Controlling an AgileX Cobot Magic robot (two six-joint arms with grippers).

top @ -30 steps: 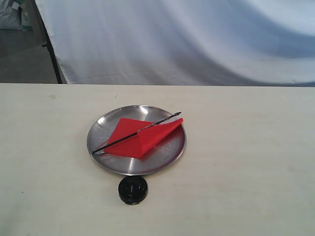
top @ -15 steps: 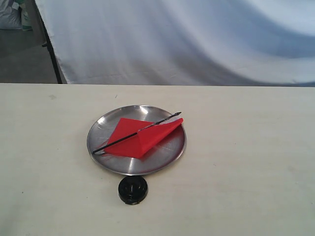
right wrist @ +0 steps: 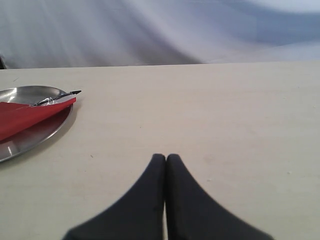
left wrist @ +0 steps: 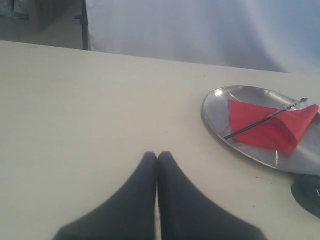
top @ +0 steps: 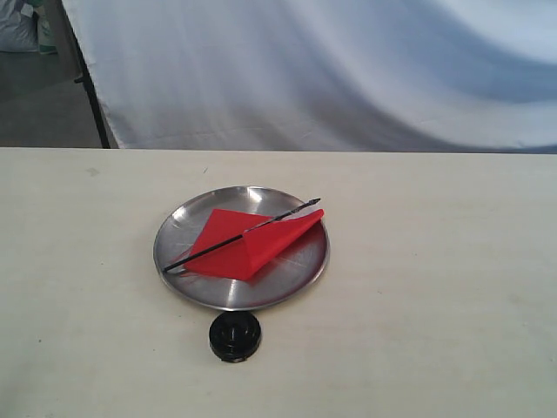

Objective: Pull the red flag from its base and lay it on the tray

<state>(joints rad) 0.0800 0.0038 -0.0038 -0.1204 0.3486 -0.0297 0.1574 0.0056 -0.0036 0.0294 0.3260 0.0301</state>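
Observation:
The red flag lies flat in the silver tray, its black stick slanting across the cloth with the pointed tip over the far right rim. The black round base stands on the table just in front of the tray, with nothing in it. Neither gripper shows in the exterior view. My left gripper is shut with nothing in it, over bare table well away from the tray, flag and base. My right gripper is shut with nothing in it, apart from the tray and flag.
A pale wooden table carries everything. A grey-white cloth backdrop hangs behind its far edge, with a dark stand leg at the back left.

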